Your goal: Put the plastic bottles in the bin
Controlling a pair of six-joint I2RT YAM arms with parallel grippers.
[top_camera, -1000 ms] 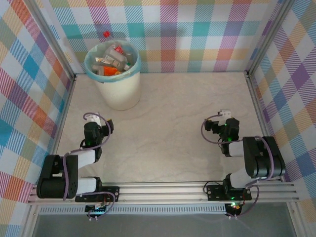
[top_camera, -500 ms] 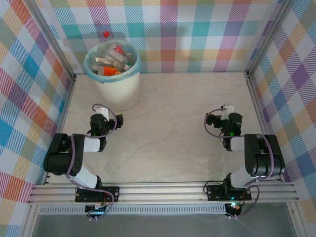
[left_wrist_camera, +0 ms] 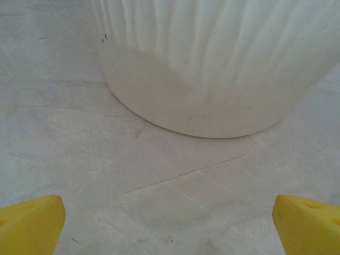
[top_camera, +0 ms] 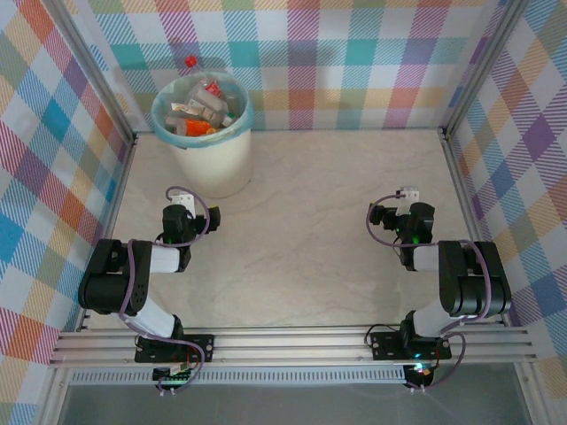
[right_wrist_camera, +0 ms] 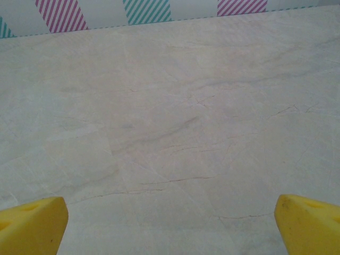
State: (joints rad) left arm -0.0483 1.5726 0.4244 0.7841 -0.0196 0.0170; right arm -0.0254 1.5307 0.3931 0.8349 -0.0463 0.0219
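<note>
Since a second ago, the left arm is reaching further out, and the left gripper (left_wrist_camera: 170,226) is now facing the bin (top_camera: 215,170), which is standing just ahead of it. The right gripper (right_wrist_camera: 170,226) is sitting well apart from the bin. Both are holding their fingers wide apart, gripping nothing. The bottles (top_camera: 204,111) are lying piled in the one bin, too jumbled to count. One red cap (top_camera: 190,62) is poking up behind the far rim.

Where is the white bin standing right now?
In the top view the bin stands at the far left corner of the table, just beyond the left gripper, holding plastic bottles.
</note>
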